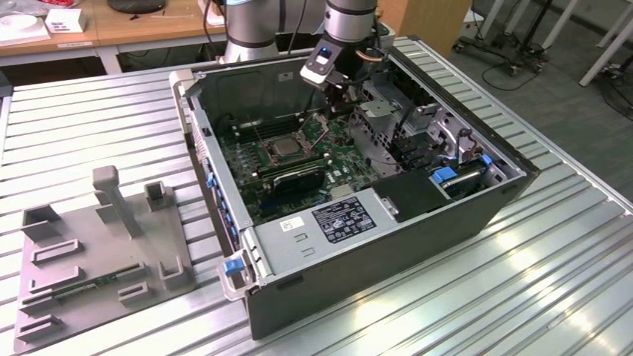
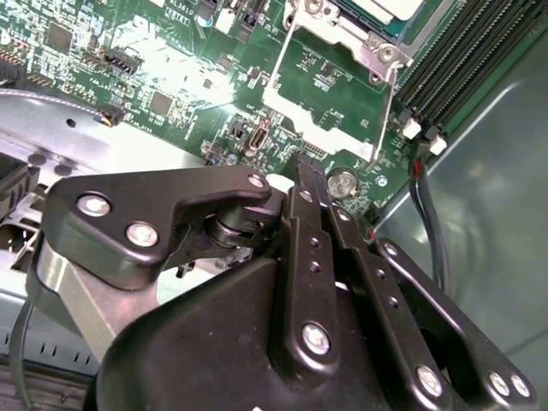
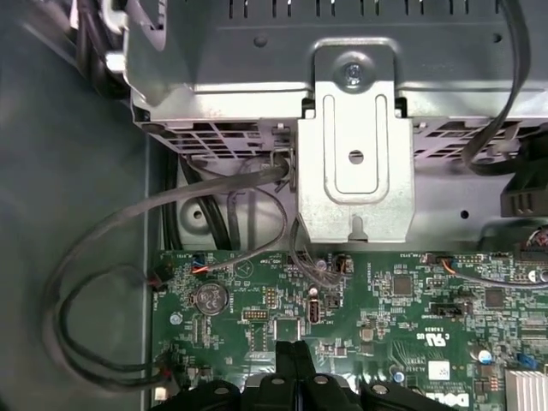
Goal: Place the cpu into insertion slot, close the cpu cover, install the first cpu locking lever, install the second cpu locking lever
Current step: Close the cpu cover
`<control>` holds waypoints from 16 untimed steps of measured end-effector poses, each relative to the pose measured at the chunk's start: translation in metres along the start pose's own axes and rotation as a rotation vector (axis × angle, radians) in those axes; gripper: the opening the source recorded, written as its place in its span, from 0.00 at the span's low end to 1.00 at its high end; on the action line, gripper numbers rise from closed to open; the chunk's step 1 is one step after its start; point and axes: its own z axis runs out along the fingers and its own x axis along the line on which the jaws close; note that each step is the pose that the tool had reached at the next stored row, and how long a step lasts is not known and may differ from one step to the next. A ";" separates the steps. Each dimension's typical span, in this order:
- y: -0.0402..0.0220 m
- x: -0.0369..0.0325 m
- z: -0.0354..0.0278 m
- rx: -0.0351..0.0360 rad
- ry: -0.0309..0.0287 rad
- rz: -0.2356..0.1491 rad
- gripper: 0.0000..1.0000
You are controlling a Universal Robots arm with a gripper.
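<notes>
Hovering inside the open computer case (image 1: 396,252) with the gripper (image 2: 306,167) low over the green circuit board (image 2: 77,51), fingers (image 3: 298,364) pressed together and pinching nothing. Just ahead of the fingertips: one cpu cover (image 2: 347,34), swung open off the one insertion slot (image 1: 265,148), board showing through its cut-out centre. Beyond the cover, farther along the same line: one cpu (image 2: 385,5), already seated in that slot. Only one arm to reach with.
</notes>
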 end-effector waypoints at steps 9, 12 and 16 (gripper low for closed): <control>-0.0002 -0.0002 0.0056 -0.0001 -0.0019 0.000 0.11; -0.0002 -0.0002 0.0059 0.0078 -0.0019 0.000 0.11; -0.0002 -0.0002 0.0059 0.0114 -0.0022 0.000 0.11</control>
